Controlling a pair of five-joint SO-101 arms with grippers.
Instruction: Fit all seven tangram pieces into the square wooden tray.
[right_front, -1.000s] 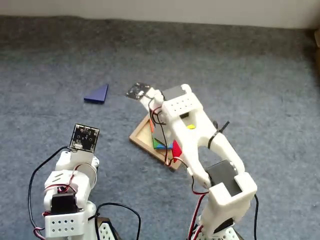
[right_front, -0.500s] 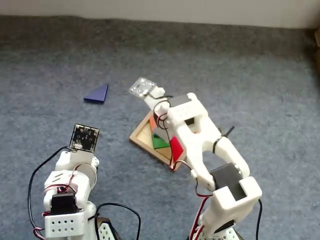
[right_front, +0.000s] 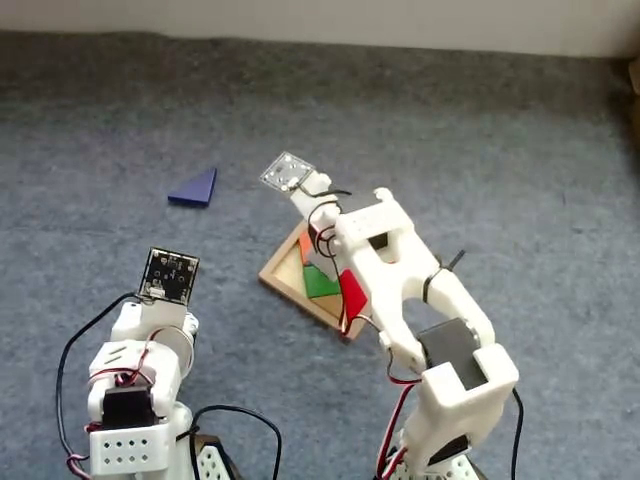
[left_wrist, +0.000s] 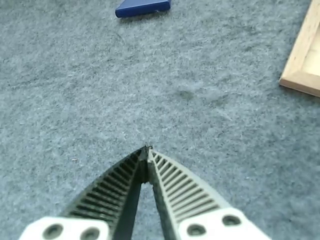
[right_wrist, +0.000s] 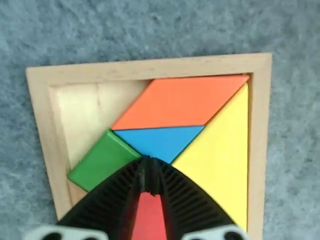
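Fingers, left gripper (left_wrist: 146, 151): pressed together tip to tip, held low over the grey carpet (left_wrist: 215, 100).
Fingers, right gripper (right_wrist: 149, 169): pressed together tip to tip, held above the wooden tray (right_wrist: 150, 65), with the tips at one corner of the light blue triangle (right_wrist: 160, 141).
Left arm (right_front: 140, 390): folded back near its base, well apart from the tray.
Right arm (right_front: 400, 290): stretched out over the tray, covering part of it from above.
Tray contents: orange parallelogram (right_wrist: 180, 102), light blue triangle, yellow triangle (right_wrist: 222, 155) and green square (right_wrist: 102, 160) lie flat, edge to edge.
Red piece (right_wrist: 147, 215): lies in the tray beneath the right gripper; its shape cannot be told.
Tray floor: bare wood shows in one corner, bordered by the orange and green pieces.
Dark blue triangle (right_front: 196, 188): flat on the carpet, well apart from the tray.
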